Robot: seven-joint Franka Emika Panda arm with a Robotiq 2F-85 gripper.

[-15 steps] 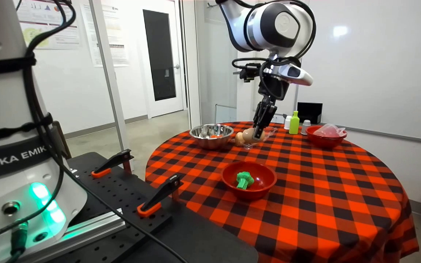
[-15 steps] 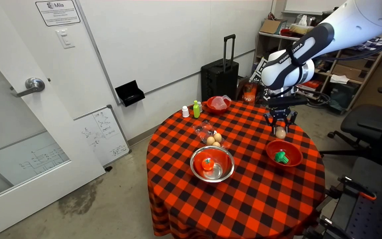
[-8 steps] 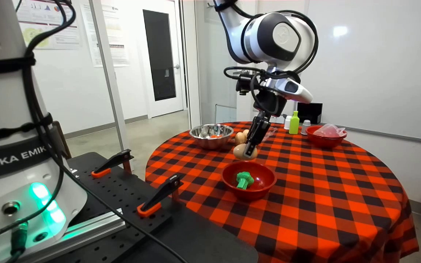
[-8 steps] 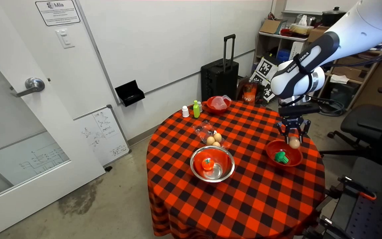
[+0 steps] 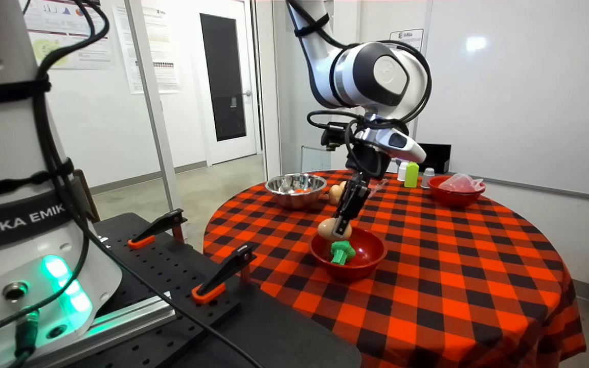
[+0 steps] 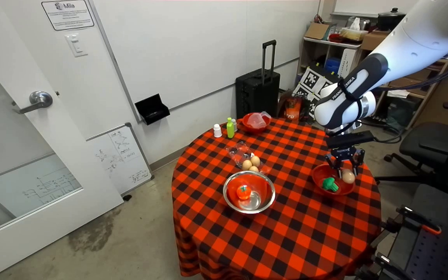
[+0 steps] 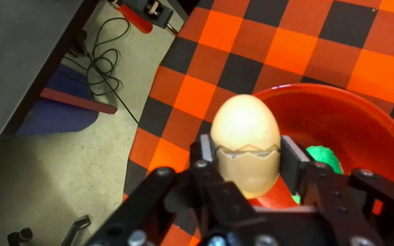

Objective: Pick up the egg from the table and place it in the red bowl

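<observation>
The pale tan egg is held between the two finger pads of my gripper in the wrist view [image 7: 246, 123], with a jagged seam round its middle. It also shows in both exterior views [image 5: 326, 229] [image 6: 349, 177]. My gripper [image 7: 246, 150] is shut on it; it also shows in both exterior views [image 5: 342, 228] [image 6: 347, 173]. The red bowl [image 5: 371, 250] stands on the checkered table [image 5: 453, 286], and also shows in the other views [image 6: 342, 190] [image 7: 337, 112]. The egg overlaps the bowl's rim in every view; its exact height above the bowl cannot be told.
A green broccoli piece [image 5: 342, 252] lies in the red bowl. A steel bowl [image 6: 268, 198] holds a tomato [image 6: 244, 192]. Loose eggs [image 6: 247, 165] lie beside a clear carton [image 6: 236, 149]. A green bottle [image 6: 230, 129] and another red bowl [image 6: 251, 130] stand farther off.
My gripper, with the egg held in it throughout, has moved across from near the other eggs in an exterior view and come down to the red bowl. The bowl and broccoli have not moved.
</observation>
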